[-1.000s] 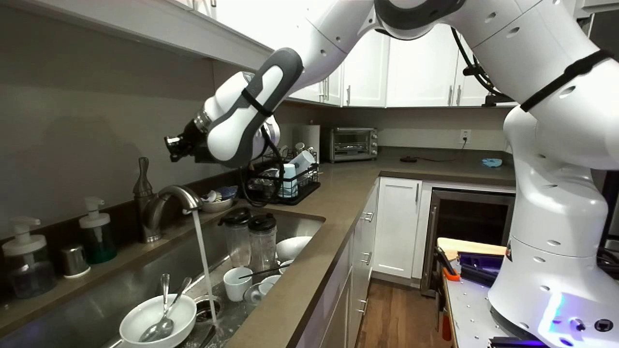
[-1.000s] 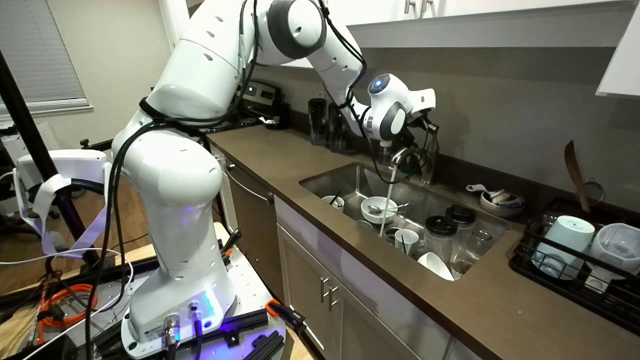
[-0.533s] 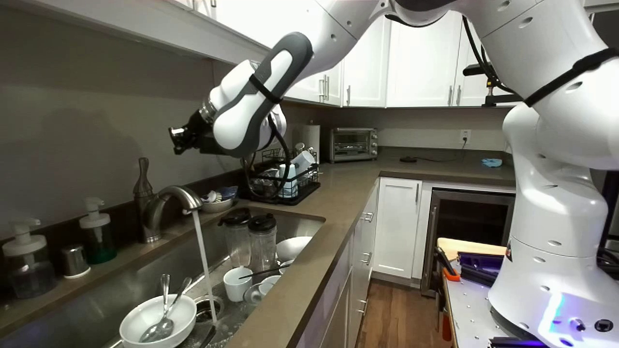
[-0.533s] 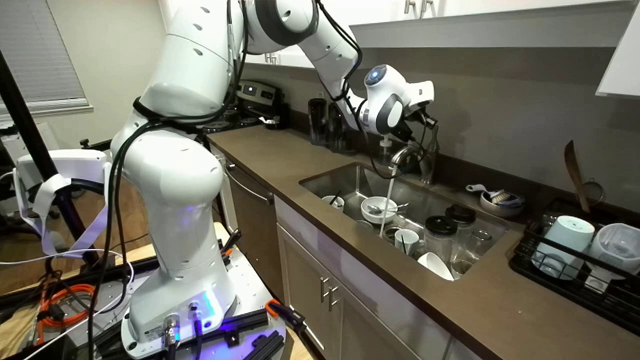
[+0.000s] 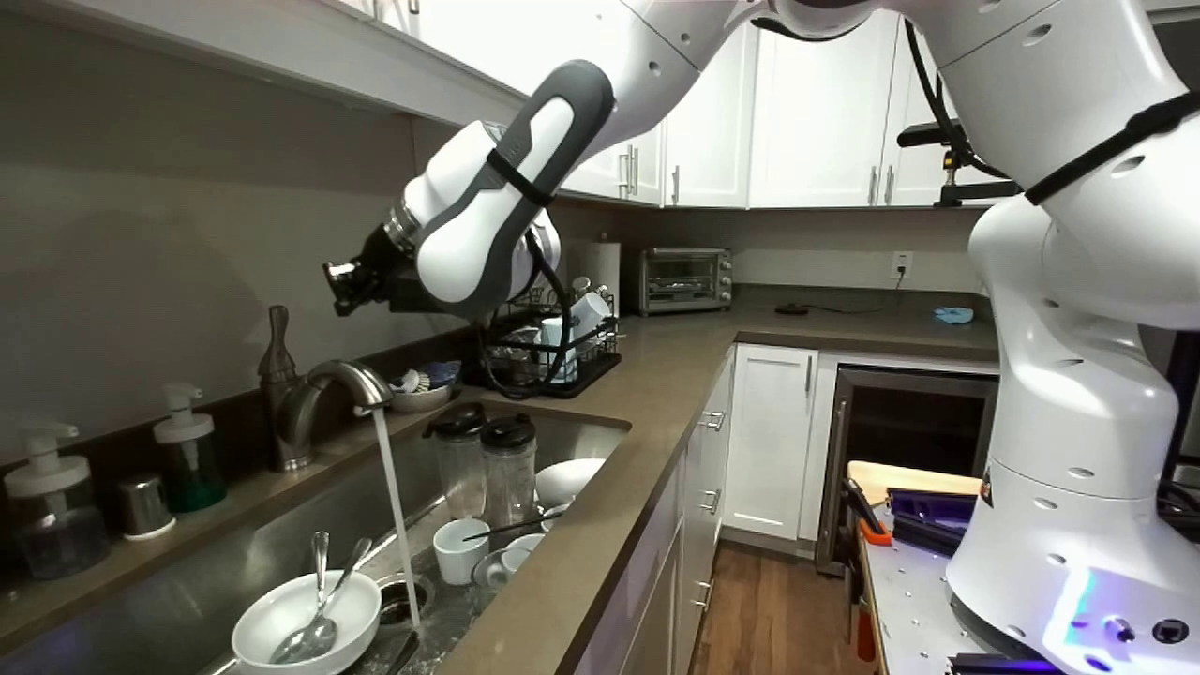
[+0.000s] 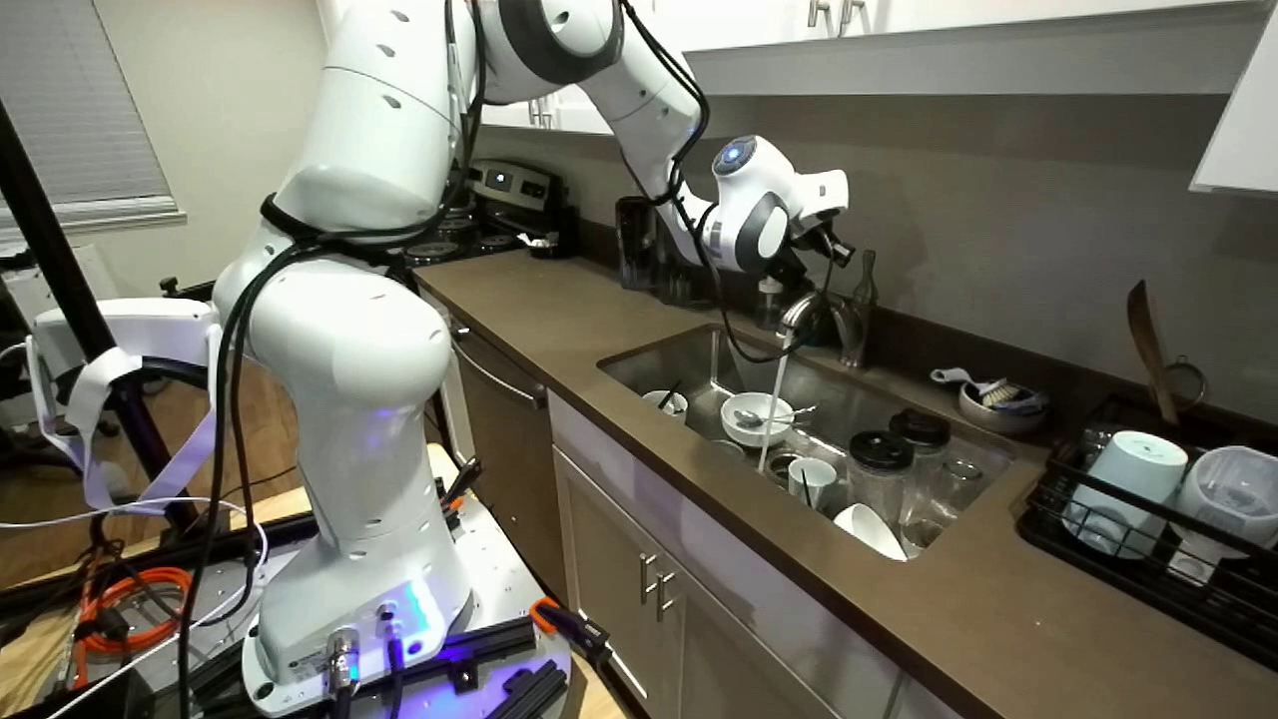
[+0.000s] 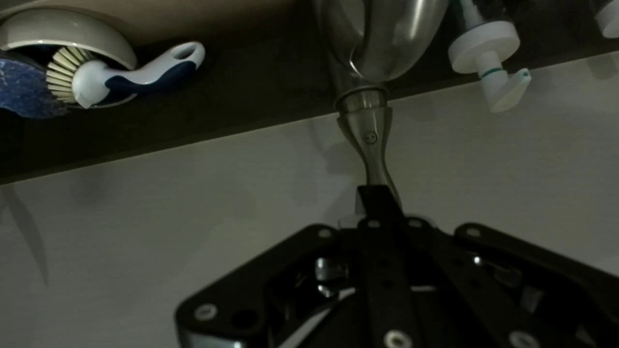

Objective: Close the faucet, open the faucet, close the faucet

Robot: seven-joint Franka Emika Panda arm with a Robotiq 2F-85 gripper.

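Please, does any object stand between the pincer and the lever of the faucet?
Nothing visible does: in an exterior view, only open air separates the shut pincer from the faucet's lever, and the wrist view shows no obstacle either.

1. The arm [image 6: 389,180] rises from its base [image 6: 349,604], arches over and slopes down.
2. The wrist [image 6: 759,208] tilts downward.
3. The gripper [image 7: 375,197] hangs in mid-air beyond it, jaws tight together.
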